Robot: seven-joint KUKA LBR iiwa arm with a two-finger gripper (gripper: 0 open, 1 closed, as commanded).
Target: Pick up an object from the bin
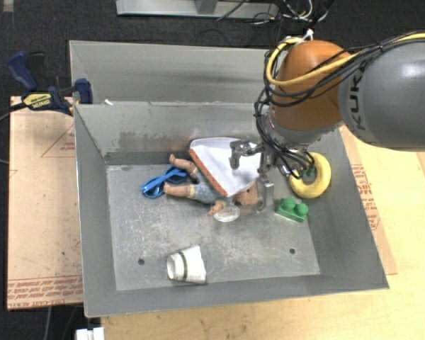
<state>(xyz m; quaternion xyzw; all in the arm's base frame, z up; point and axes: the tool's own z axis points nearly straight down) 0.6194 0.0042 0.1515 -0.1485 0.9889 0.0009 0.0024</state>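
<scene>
My gripper (251, 170) hangs under the orange cover at the bin's middle right, open, with one finger (236, 154) over the white sheet and the other (267, 188) at its right corner. Below it lies a white triangular thing with a red-brown edge (218, 163), tilted against a small doll (195, 187) that lies on its back. A clear round lid (227, 213) rests just in front of the doll. Nothing shows held between the fingers.
A green toy brick (292, 210) and a yellow tape roll (314, 176) lie right of the gripper by the bin's right wall. Blue sunglasses (158, 183) lie left of the doll. A white paper cup (185, 265) lies on its side near the front.
</scene>
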